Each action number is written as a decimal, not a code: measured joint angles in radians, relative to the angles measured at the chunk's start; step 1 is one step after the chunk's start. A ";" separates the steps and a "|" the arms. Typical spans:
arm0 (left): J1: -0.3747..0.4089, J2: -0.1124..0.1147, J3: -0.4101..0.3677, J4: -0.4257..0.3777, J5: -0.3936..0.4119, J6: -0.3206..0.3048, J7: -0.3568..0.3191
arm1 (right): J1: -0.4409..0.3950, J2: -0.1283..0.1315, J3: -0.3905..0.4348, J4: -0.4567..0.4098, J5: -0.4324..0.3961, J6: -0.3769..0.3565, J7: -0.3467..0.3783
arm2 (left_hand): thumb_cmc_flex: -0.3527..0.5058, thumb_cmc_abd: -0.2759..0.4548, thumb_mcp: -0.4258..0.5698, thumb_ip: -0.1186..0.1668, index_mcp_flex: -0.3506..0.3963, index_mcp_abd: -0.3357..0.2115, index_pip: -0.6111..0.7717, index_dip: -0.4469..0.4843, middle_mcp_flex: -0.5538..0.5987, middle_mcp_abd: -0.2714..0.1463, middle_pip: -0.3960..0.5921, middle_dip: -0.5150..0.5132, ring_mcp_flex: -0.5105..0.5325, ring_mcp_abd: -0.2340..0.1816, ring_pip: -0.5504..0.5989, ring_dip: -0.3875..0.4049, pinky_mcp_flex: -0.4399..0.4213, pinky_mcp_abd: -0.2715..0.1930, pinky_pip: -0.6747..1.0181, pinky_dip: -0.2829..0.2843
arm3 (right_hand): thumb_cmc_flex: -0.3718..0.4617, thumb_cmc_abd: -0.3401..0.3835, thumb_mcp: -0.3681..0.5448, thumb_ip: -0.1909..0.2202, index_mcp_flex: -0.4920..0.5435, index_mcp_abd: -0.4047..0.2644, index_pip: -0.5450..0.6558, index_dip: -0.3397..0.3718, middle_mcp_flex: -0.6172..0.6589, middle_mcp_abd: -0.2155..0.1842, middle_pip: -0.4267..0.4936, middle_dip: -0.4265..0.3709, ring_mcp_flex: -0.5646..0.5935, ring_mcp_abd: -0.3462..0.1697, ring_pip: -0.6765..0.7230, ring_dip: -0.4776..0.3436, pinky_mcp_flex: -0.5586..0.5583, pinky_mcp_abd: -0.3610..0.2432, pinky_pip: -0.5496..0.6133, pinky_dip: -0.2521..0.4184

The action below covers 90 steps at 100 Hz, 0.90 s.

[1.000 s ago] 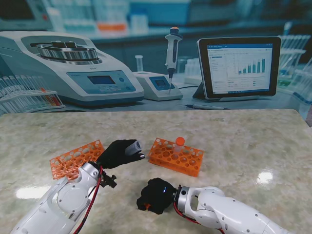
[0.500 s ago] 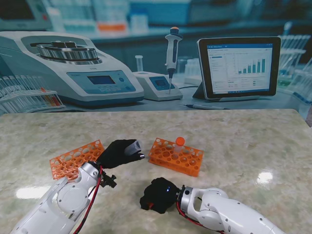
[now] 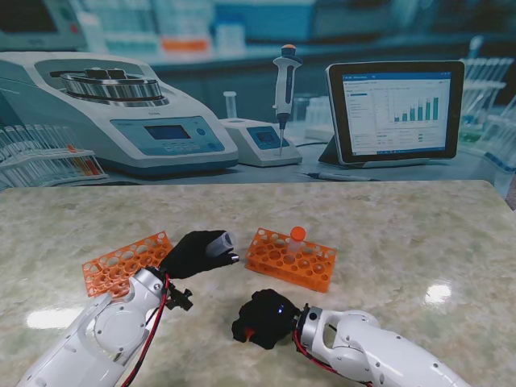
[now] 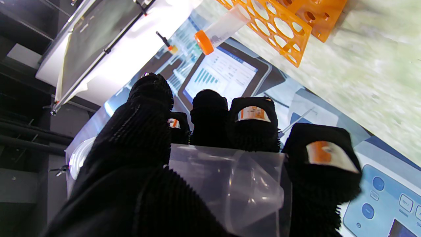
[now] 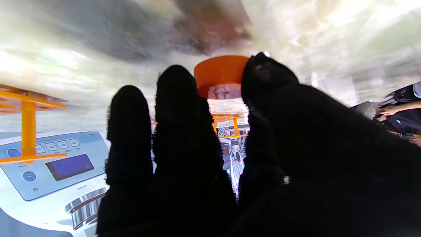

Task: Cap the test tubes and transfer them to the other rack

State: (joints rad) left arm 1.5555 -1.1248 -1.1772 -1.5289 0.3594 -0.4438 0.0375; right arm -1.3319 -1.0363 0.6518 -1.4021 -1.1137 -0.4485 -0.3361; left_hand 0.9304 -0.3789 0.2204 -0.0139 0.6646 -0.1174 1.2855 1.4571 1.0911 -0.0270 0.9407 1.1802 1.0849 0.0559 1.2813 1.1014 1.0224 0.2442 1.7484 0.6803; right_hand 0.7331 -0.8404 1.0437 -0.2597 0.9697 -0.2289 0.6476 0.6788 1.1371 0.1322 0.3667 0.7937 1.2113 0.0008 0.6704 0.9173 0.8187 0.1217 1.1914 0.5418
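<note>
Fingers (image 4: 253, 125) of left hand (image 3: 193, 253) grip clear tube (image 4: 230, 184); right hand (image 3: 262, 320) pinches orange cap (image 5: 218, 74); capped tube (image 3: 297, 240) in right rack (image 3: 314, 270).

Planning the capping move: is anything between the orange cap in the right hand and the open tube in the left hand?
Nothing visible: only bare table separates the right hand, pinching the cap, from the left hand holding the tube.

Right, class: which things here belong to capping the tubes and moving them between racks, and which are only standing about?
Part of the job:
- open test tube, held in the left hand
- orange cap, pinched in the right hand
- capped tube, standing in the right rack
- left rack

Standing about (backdrop):
- tablet
- pipette
- centrifuge
</note>
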 measured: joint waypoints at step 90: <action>0.000 0.000 0.001 0.000 0.000 0.000 0.000 | -0.113 -0.002 0.151 -0.102 -0.045 -0.007 -0.052 | 0.000 0.006 -0.003 0.000 0.000 0.000 0.000 0.006 0.000 0.000 0.000 0.000 0.000 0.000 0.000 0.000 0.000 0.000 0.000 0.000 | 0.000 0.000 0.000 0.000 0.008 -0.002 0.000 0.002 0.000 0.000 0.000 0.000 0.000 0.000 0.000 0.000 0.000 0.000 0.001 -0.002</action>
State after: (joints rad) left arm 1.5553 -1.1249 -1.1766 -1.5291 0.3596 -0.4442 0.0374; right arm -1.4446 -1.0379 0.8031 -1.5037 -1.1584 -0.4557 -0.3878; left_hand 0.9304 -0.3731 0.2172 -0.0138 0.6645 -0.1176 1.2856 1.4627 1.0911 -0.0272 0.9407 1.1802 1.0849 0.0559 1.2813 1.1014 1.0223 0.2442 1.7484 0.6803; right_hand 0.7333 -0.8404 1.0437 -0.2597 0.9778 -0.2310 0.6476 0.6811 1.1371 0.1322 0.3666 0.7935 1.2114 0.0008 0.6704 0.9173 0.8187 0.1217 1.1921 0.5401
